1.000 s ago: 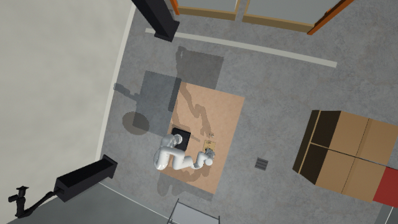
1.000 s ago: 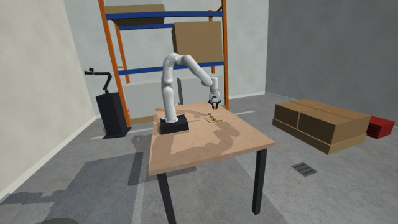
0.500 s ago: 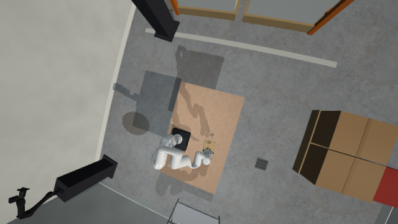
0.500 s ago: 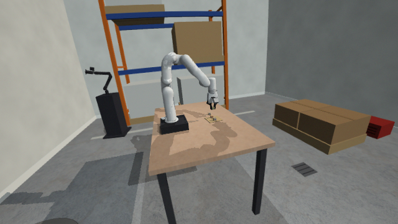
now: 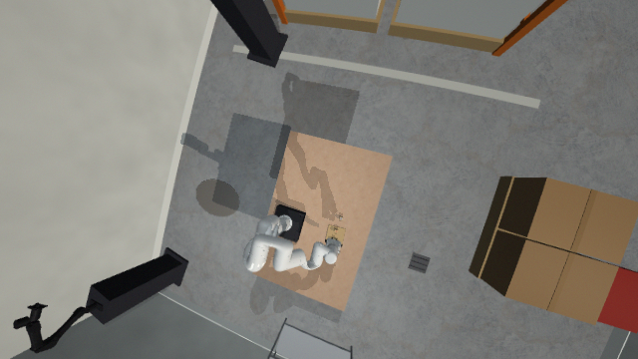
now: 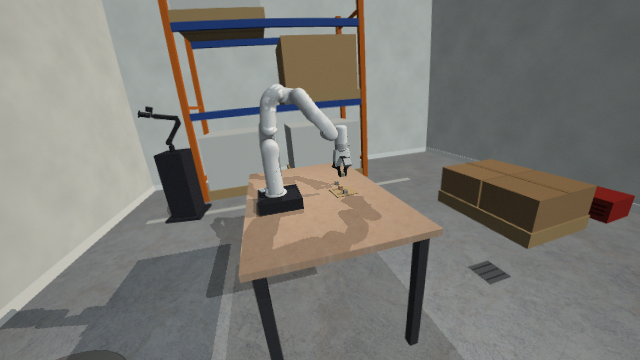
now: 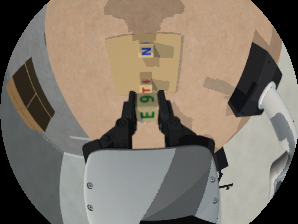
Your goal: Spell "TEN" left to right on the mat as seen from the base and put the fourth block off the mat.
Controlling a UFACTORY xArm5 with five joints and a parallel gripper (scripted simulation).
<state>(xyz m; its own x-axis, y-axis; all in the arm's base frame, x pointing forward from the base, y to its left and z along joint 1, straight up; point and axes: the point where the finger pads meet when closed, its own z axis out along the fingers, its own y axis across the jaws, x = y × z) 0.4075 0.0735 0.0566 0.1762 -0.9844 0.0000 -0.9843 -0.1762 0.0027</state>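
Observation:
My gripper (image 7: 146,99) (image 6: 342,172) (image 5: 333,243) is shut on a block with a green E (image 7: 147,111) and holds it in the air above the near edge of the tan mat (image 7: 123,63) (image 5: 339,229) (image 6: 350,192). In the wrist view a block with a blue N (image 7: 145,51) lies near the mat's far edge. A block with a red T (image 7: 148,83) lies on the mat just beyond my fingertips. A small fourth block (image 5: 340,215) lies on the table off the mat; its letter is too small to read.
The arm's black base (image 5: 291,221) (image 6: 279,199) stands on the wooden table (image 5: 359,189) (image 6: 325,235) near the mat. Around the table are cardboard boxes (image 6: 515,197), an orange and blue rack (image 6: 185,100) and a black stand (image 6: 180,182).

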